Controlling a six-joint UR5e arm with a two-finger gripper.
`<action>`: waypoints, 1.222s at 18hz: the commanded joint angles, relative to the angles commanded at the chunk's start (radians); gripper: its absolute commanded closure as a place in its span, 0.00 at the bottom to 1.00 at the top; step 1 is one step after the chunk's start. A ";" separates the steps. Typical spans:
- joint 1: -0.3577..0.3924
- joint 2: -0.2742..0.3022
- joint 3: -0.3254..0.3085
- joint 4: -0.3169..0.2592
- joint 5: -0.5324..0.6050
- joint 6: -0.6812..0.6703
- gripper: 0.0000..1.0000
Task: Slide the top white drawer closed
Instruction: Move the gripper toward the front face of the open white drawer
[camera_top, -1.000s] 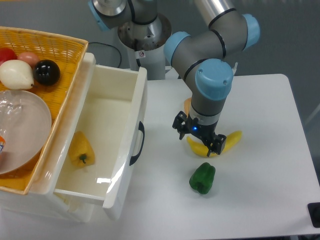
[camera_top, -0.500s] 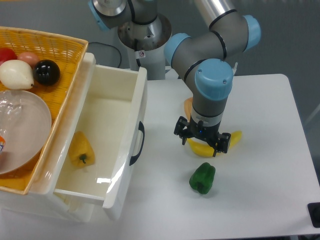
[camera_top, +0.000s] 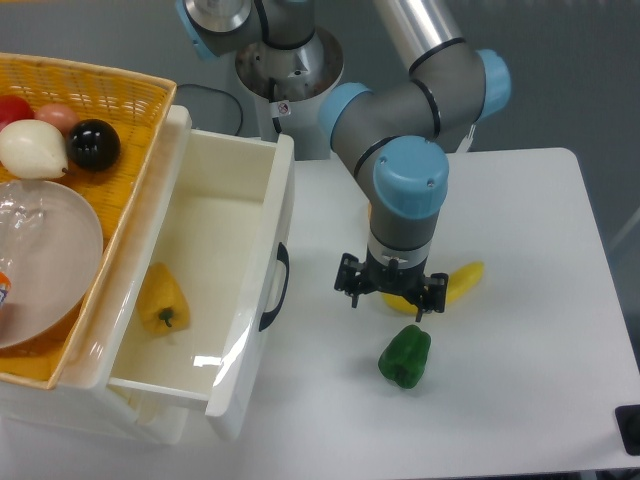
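The top white drawer (camera_top: 215, 270) stands pulled out, a yellow pepper (camera_top: 163, 298) inside. The gripper (camera_top: 390, 297), jaws spread, hovers over a green pepper near a banana.

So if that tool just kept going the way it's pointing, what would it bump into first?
The tool points straight down, fingers spread. Directly beneath it lies the green pepper on the white table, so it would likely meet the green pepper first, though its height above is hard to judge.

Gripper (camera_top: 390, 296) now further left, nearer the top white drawer (camera_top: 262, 270), wrist turned level.
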 joint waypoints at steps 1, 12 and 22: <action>-0.006 -0.002 -0.003 -0.002 -0.006 -0.002 0.00; -0.026 0.000 -0.018 -0.012 -0.058 -0.040 0.00; -0.038 0.000 -0.014 -0.043 -0.074 -0.040 0.00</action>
